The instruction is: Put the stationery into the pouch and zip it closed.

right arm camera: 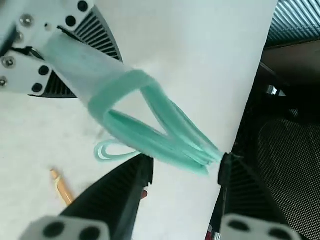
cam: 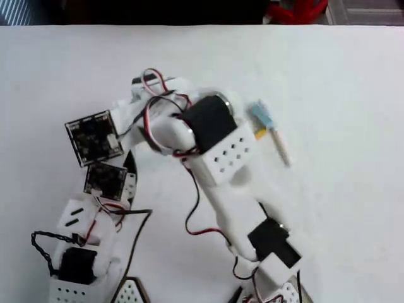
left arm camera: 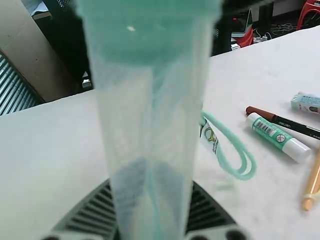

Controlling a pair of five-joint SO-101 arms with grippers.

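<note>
A translucent pouch (left arm camera: 150,125) with teal trim rises straight out of my left gripper (left arm camera: 152,222), which is shut on its end. In the right wrist view the pouch (right arm camera: 95,80) stretches from the left gripper (right arm camera: 45,55) to my right gripper (right arm camera: 185,160), which is open; the teal edge lies between its fingers, against one of them. On the table beside the pouch lie a glue stick (left arm camera: 277,137), a dark pen (left arm camera: 287,125), a blue eraser (left arm camera: 306,102) and a pencil (left arm camera: 312,185). In the high view the arms cover the pouch, with the eraser (cam: 261,115) and pencil (cam: 281,146) to their right.
A teal cord loop (left arm camera: 235,157) from the pouch lies on the white table (cam: 341,208). The table's far edge (cam: 202,25) meets a dark background. Wires and a circuit board (cam: 95,137) sit on each arm.
</note>
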